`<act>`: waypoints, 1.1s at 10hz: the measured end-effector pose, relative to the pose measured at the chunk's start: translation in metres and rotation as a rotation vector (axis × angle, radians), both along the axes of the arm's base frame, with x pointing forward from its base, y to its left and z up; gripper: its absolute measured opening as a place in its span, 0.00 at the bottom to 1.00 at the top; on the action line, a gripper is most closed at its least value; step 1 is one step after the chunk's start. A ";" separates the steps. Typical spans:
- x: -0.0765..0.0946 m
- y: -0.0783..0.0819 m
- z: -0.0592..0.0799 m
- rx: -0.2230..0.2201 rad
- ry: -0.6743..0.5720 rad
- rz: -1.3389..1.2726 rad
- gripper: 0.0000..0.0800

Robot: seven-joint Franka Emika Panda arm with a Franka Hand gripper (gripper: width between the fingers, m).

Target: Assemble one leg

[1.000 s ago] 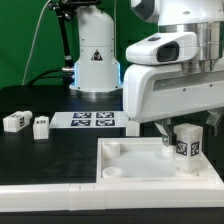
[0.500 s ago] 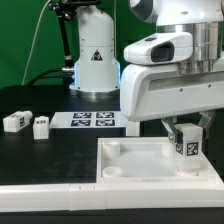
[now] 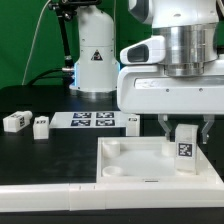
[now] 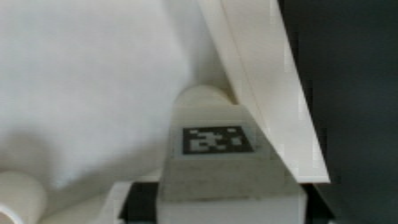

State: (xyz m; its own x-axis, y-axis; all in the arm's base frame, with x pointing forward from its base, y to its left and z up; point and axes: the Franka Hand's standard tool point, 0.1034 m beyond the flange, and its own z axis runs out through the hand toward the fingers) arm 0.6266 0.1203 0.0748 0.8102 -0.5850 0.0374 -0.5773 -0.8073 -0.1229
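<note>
We hold the leg (image 3: 185, 150) upright, fingers (image 3: 165, 126) closed on it, at the tabletop's (image 3: 120, 150) 3 o'clock corner, presumably so it seats squarely.

Setting was a robotics lab bench: a black table (image 3: 50, 160) before a green backdrop (image 3: 18, 45), with a white robot base (image 3: 96, 60) standing at the far side. Printed fiducial tags marked the marker board (image 3: 92, 120) mid-table, the leg (image 3: 185, 148) on the exterior view's right, and small white blocks (image 3: 16, 121) on its left.
</note>
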 end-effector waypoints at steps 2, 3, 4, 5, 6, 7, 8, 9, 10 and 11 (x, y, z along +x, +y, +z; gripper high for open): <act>0.004 -0.002 0.000 0.030 -0.009 -0.163 0.37; 0.006 -0.003 0.000 0.036 -0.006 -0.168 0.37; 0.005 -0.003 0.000 0.052 0.004 -0.260 0.37; 0.005 -0.002 0.000 0.047 -0.001 -0.213 0.37; 0.005 -0.002 0.000 0.042 -0.004 -0.171 0.62; 0.005 0.000 0.001 0.033 -0.004 -0.108 0.62; 0.003 0.002 0.002 0.018 0.005 0.001 0.78; 0.005 0.004 0.003 0.006 -0.007 0.112 0.78; 0.005 0.004 0.004 -0.011 -0.014 0.252 0.81; 0.006 0.006 0.005 -0.031 -0.018 0.367 0.81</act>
State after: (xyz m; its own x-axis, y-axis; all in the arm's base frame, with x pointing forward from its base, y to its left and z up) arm 0.6323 0.1258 0.0801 0.9650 -0.2538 0.0663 -0.2464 -0.9637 -0.1028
